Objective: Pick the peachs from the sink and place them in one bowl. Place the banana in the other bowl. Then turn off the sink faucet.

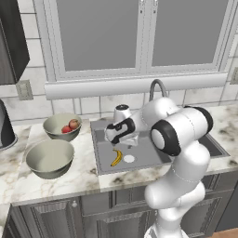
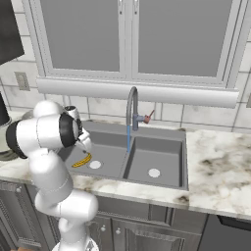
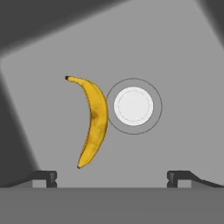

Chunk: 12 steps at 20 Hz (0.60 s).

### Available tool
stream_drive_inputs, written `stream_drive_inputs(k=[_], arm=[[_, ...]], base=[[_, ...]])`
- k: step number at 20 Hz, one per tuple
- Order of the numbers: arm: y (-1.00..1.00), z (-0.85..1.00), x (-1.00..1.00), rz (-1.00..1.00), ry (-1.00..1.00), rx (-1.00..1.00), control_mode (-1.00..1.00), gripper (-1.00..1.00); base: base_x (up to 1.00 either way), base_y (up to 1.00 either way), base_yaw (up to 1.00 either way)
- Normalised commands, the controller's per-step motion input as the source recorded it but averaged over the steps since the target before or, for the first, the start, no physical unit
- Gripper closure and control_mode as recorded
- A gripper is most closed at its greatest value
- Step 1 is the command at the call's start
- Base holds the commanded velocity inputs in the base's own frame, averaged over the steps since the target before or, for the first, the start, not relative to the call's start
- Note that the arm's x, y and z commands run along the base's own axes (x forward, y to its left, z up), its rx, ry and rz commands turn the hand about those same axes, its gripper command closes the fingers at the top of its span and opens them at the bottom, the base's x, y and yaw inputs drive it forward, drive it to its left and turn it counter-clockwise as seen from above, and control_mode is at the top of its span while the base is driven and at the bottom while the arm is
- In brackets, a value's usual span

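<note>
Holding peaches (image 1: 70,126): far bowl (image 1: 56,122); near bowl (image 1: 44,162) bare; banana (image 3: 94,120) in sink (image 2: 166,147).

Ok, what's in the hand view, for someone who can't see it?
A yellow banana lies on the dark grey floor of the sink, right beside the round white drain. The open gripper hangs above, its two dark fingertips spread wide apart.

Sitting on the countertop: two bowls, the farther bowl (image 1: 62,126) holding two peaches (image 1: 70,126), the nearer bowl (image 1: 49,158) empty. Lying in the two-basin sink (image 2: 131,158): one banana (image 3: 94,120) and two drains. Standing behind: one faucet (image 2: 132,113).
</note>
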Motion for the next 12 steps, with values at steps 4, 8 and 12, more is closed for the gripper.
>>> stream_drive_inputs(k=[4, 8, 12], arm=[[-0.06, -0.36, 0.21, 0.00, 0.00, 0.00, -1.00, -1.00], [-0.11, -0.26, 0.14, 0.00, 0.00, 0.00, -1.00, -1.00], [-0.04, -0.28, 0.17, 0.00, 0.00, 0.00, -1.00, -1.00]], base=[[0.00, 0.00, 0.00], [0.00, 0.00, 0.00], [0.00, 0.00, 0.00]])
